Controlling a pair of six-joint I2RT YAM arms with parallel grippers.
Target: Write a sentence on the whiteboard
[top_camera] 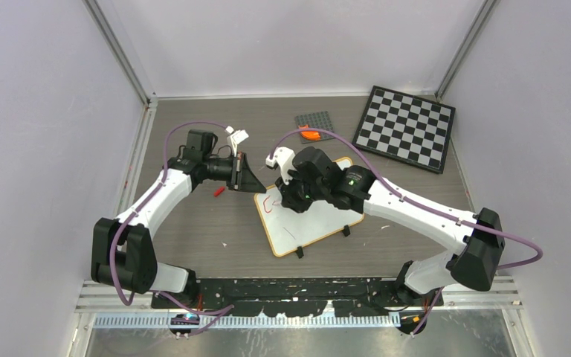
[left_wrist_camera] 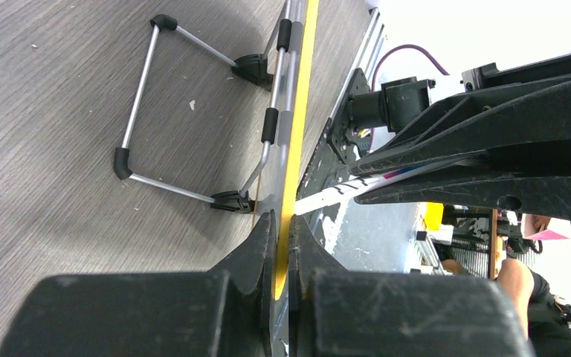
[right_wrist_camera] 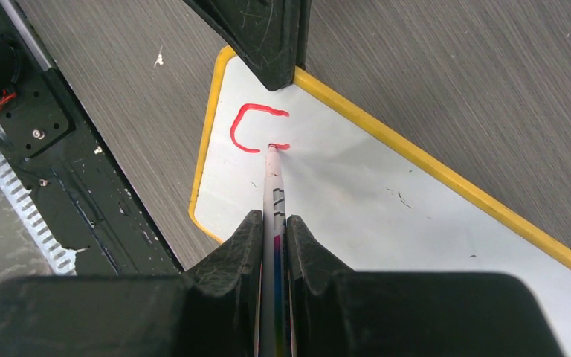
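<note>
Your right tool (right_wrist_camera: 271,223) clamps a white marker (right_wrist_camera: 275,186) on the orange-framed whiteboard (right_wrist_camera: 357,193) beside a red C (right_wrist_camera: 242,130); your left tool (left_wrist_camera: 282,223) pinches its edge, grey wood-grain counter (top_camera: 208,230) beneath, pale walls (top_camera: 282,44) around.

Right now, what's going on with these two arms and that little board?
The left gripper is shut on the edge of the whiteboard, steadying it. The right gripper grips a marker with its tip on the board. Of the sentence, only a red C and the start of a next stroke are written.
</note>
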